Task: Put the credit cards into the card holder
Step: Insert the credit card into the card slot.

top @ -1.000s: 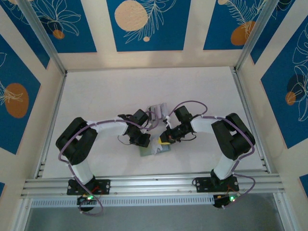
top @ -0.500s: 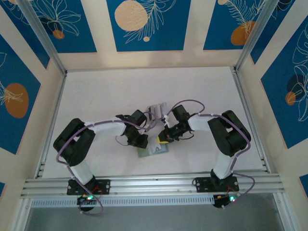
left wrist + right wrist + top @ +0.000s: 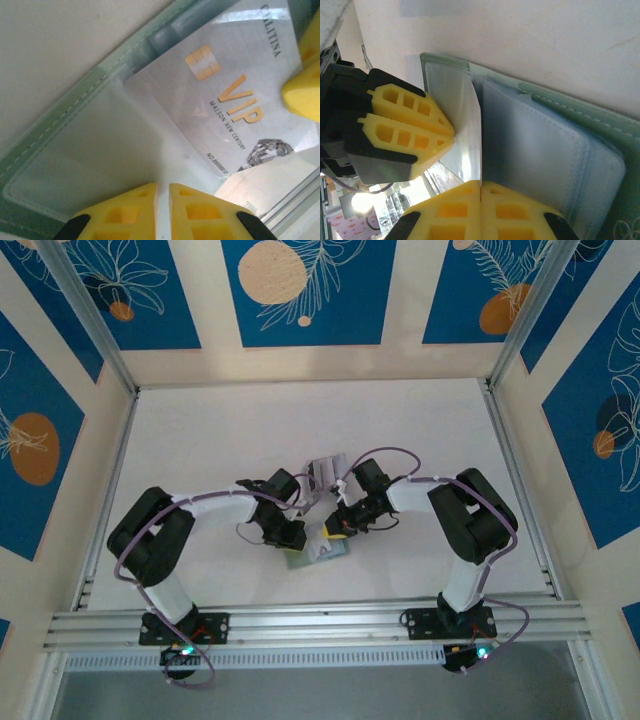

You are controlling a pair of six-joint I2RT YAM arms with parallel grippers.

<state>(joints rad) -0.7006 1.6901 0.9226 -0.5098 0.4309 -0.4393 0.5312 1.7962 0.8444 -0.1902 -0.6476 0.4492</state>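
1. The right gripper [image 3: 481, 187] had its fingers pressed flat together, with only a hairline seam between them. A thin pale sheet rose edge-on out of that seam.
2. From the left wrist, that sheet read as a silver credit card [image 3: 225, 95] with a gold chip and "VIP" in gold letters. It lay up and to the right of the left fingertips. Its right edge ended at the right gripper's yellow fingers [image 3: 306, 97].
3. The left gripper [image 3: 161, 194] had its fingers almost together, with a thin slit left between them. A clear sleeve [image 3: 90, 170] lay beneath that slit, and nothing looked pinched in it.
4. The clear sleeve spread up and to the left from the left fingertips. The corner of the credit card lay at the sleeve's open side; how far in it sat could not be told.
5. The card holder [image 3: 85, 90] lay open on the table [image 3: 60, 40]. Its stitched green border ran diagonally beyond the sleeve, on the far side from the left fingers.
6. From the right wrist, the left fingers [image 3: 405, 122] came in from the left, and their tips met the pale sheet just above the right fingertips. More bluish sleeves [image 3: 540, 150] lay stacked to the right of the right fingers.
7. From above, a pale stack [image 3: 325, 470] lay past both sets of fingertips, between the two wrists.
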